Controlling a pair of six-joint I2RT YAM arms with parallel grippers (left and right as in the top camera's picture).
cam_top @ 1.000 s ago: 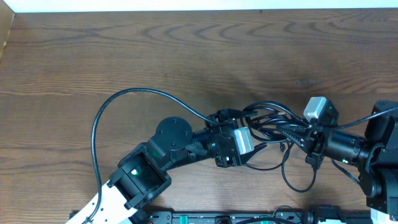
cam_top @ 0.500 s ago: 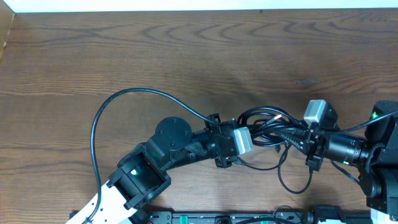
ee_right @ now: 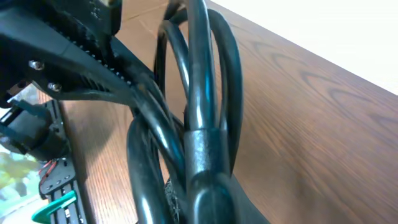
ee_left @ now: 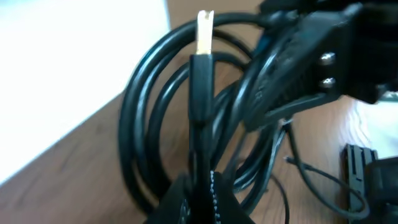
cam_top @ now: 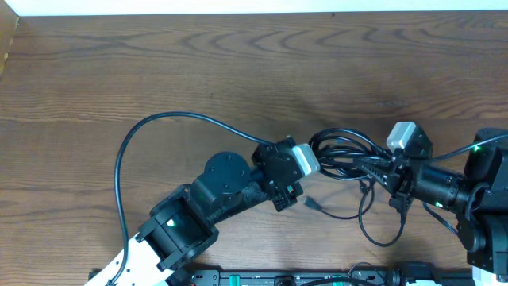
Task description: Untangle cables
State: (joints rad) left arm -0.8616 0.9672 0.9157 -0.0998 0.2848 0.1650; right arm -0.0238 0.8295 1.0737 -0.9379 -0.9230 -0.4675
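The cables [cam_top: 343,149] sit as a coiled bundle right of centre above the bench [cam_top: 238,71], strung between the two arms. The left claw [cam_top: 316,163] is closed tight on one cord — in its wrist view a plug end [ee_left: 204,37] stands up just beyond the fingers. The right claw [cam_top: 375,165] is likewise closed, pinching the coil's loops from the opposite side. A loose strand [cam_top: 359,216] hangs down above the wood.
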